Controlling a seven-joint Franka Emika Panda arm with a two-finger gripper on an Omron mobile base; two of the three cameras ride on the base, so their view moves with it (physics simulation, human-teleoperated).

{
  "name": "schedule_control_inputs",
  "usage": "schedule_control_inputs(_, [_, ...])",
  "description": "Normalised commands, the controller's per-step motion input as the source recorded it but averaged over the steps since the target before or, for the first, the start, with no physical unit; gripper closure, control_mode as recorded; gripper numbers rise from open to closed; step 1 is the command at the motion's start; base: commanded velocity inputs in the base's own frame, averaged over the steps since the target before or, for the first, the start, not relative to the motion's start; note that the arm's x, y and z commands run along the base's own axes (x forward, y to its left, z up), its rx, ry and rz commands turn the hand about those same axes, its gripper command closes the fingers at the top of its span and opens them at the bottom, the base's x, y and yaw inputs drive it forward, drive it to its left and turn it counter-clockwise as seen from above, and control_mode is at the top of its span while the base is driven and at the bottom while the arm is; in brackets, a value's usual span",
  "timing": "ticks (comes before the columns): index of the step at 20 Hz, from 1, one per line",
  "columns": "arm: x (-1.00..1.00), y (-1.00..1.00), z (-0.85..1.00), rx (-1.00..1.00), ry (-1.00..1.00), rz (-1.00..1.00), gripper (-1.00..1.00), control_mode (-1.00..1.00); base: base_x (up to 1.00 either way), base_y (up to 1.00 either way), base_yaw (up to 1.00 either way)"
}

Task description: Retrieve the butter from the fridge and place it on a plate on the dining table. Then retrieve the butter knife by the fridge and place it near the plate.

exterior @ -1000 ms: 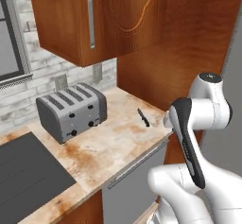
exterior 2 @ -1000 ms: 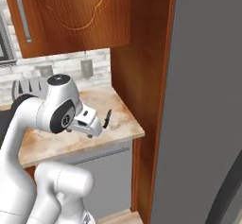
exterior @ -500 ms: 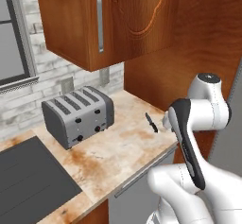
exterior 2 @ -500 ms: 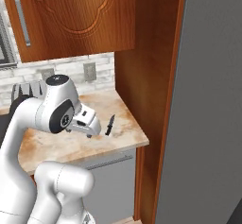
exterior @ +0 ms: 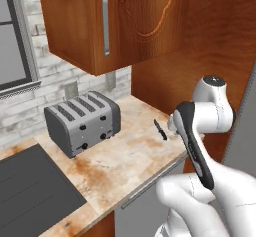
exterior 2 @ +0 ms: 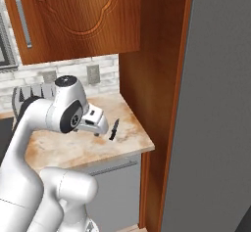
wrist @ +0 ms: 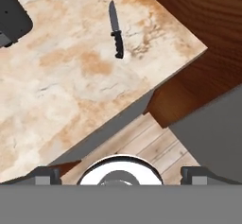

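- Lying untouched on the marbled kitchen counter, the butter knife sits near the corner by the wooden panel, well apart from the toaster.
- The gripper hangs above the counter's edge, jaws spread wide and empty.
- Judging by this, the knife half of the task is in hand: reaching, grasping and carrying it to the plate remain.
- Whether the butter is already plated cannot be told.
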Motion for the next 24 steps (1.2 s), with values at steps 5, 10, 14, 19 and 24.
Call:
schedule_control_inputs(5, [0.89,-0.01,-0.35,0.0,0.05,0.03,-1.0,-1.0,0.0,0.0,0.0])
schedule_control_inputs(10, [0.83,-0.01,-0.41,-0.02,0.09,0.0,-1.0,-1.0,0.0,0.0,0.0])
schedule_control_inputs(14, [0.75,-0.11,-0.49,0.0,0.06,0.0,-1.0,-1.0,0.0,0.0,0.0])
schedule_control_inputs(19, [0.39,-0.25,-0.54,0.0,0.0,0.0,-1.0,-1.0,0.0,0.0,0.0])
schedule_control_inputs(24, [0.27,-0.02,-0.37,0.02,0.0,0.0,-1.0,-1.0,0.0,0.0,0.0])
